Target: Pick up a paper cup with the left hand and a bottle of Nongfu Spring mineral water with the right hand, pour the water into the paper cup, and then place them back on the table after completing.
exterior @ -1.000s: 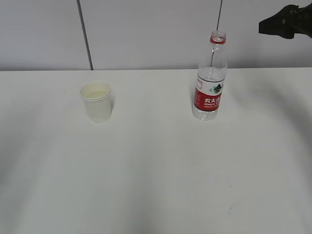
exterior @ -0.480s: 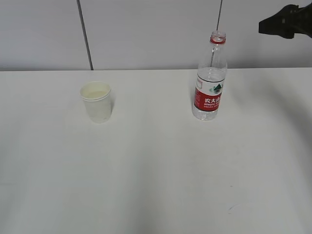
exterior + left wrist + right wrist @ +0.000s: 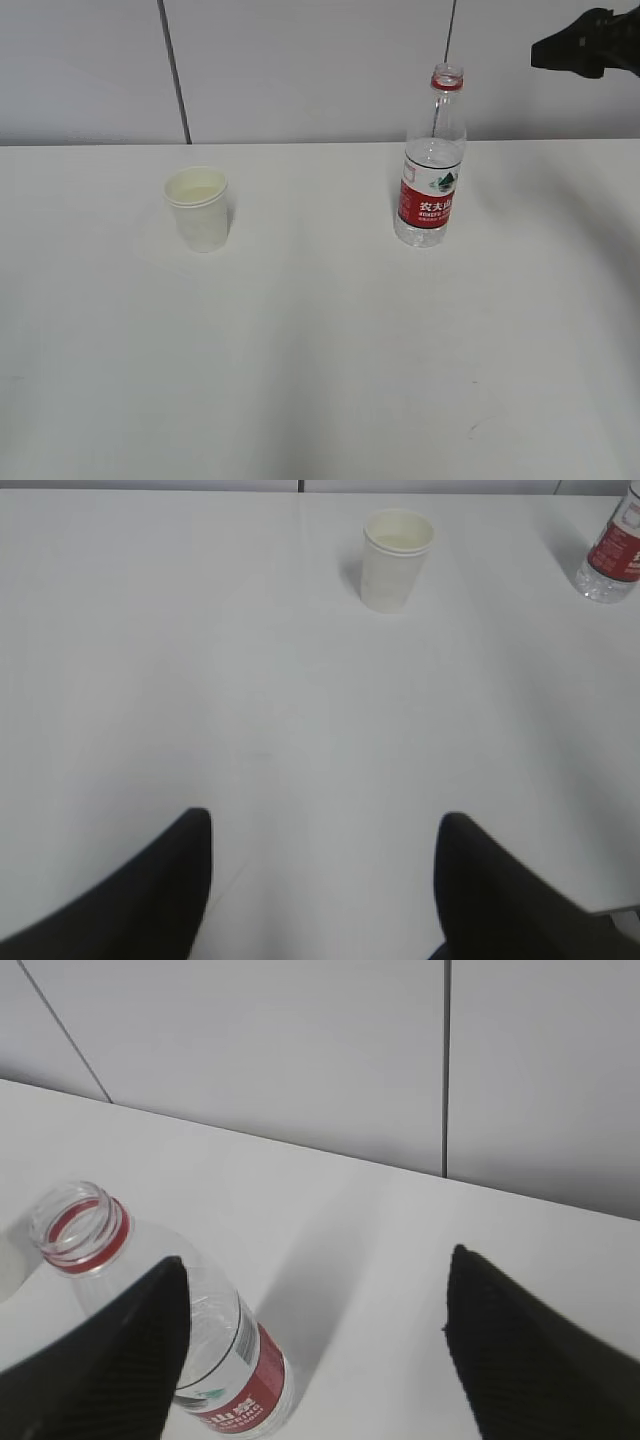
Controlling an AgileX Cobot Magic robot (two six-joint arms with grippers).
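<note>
A white paper cup (image 3: 198,208) stands upright on the left of the white table (image 3: 320,350), pale liquid showing inside it. The Nongfu Spring bottle (image 3: 432,160) stands upright on the right, uncapped, with a red neck ring and red label. My right gripper (image 3: 545,52) hangs open in the air, above and to the right of the bottle. In the right wrist view the bottle (image 3: 150,1300) lies below the left finger of the gripper (image 3: 317,1260), untouched. My left gripper (image 3: 325,818) is open over bare table, far short of the cup (image 3: 396,560); the bottle (image 3: 612,560) shows at the right.
A pale wall with dark vertical seams (image 3: 174,70) rises directly behind the table. The table's near corner edge (image 3: 615,910) shows at the lower right of the left wrist view.
</note>
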